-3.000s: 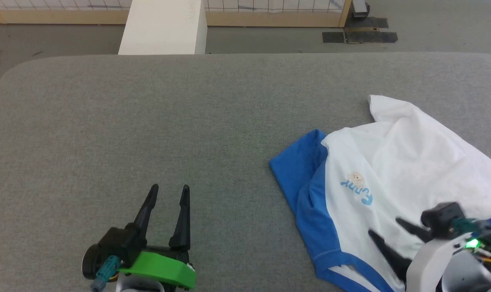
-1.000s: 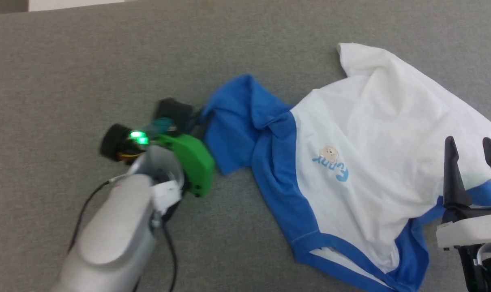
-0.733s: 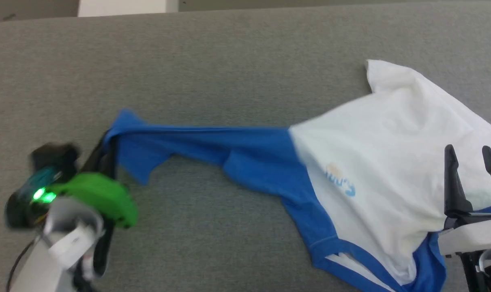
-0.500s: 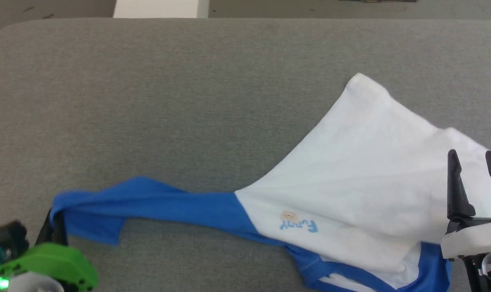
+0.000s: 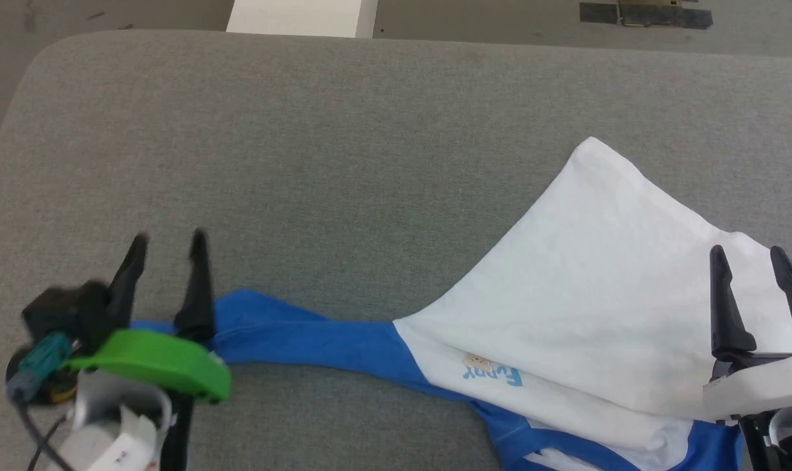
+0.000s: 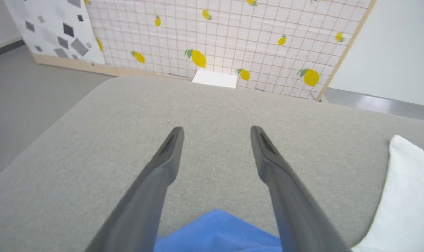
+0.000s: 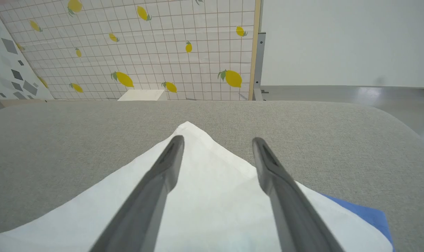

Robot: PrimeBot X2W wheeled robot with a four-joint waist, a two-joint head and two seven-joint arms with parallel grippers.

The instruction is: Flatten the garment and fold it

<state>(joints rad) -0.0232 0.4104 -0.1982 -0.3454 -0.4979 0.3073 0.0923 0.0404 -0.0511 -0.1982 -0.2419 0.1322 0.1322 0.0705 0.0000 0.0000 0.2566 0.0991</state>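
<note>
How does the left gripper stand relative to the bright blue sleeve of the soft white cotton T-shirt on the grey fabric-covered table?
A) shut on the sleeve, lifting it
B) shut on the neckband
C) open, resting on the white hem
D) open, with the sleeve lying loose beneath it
D: the left gripper has its jaws well apart, and the blue sleeve lies ungripped on the grey table beneath them.

Garment cut off at bottom edge, sleeve end hidden behind blurred left claw, chest lettering unreadable
</note>
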